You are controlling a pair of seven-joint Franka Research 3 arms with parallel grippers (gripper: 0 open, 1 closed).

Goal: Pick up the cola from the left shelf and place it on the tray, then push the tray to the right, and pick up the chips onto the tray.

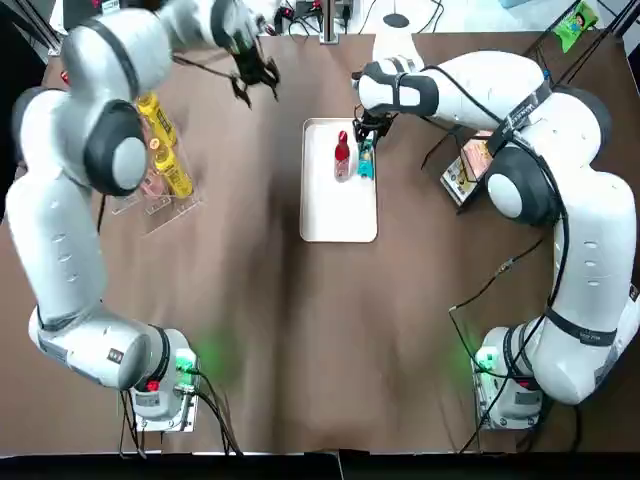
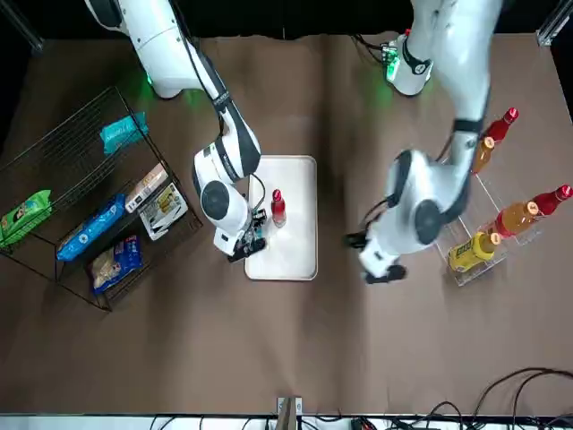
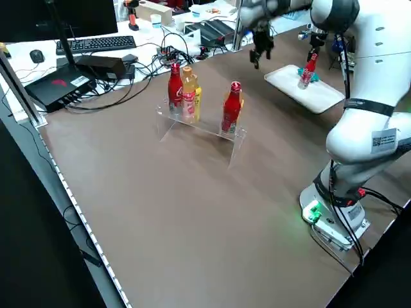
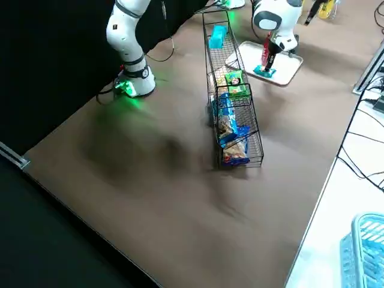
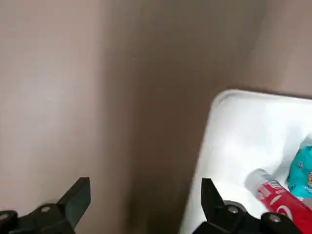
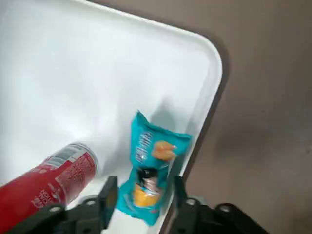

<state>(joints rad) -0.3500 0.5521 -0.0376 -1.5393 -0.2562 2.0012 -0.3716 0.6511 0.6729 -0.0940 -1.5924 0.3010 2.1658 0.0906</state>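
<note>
Red cola bottle (image 1: 342, 155) stands on white rectangular tray (image 1: 335, 215). Teal chips bag (image 6: 151, 165) sits at its 3 o'clock, between right gripper's parted fingers; apparently only withdrawal remains. Left gripper (image 1: 255, 85) hovers at the tray's 10 o'clock, wide open, empty

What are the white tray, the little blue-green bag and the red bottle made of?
The tray looks like smooth white plastic: rounded corners, a raised rim and a soft sheen. The chips bag seems to be thin shiny film, crinkled, with crimped ends. The cola bottle has a glossy red skin and a silvery base, so perhaps metal, though plastic is possible.
</note>
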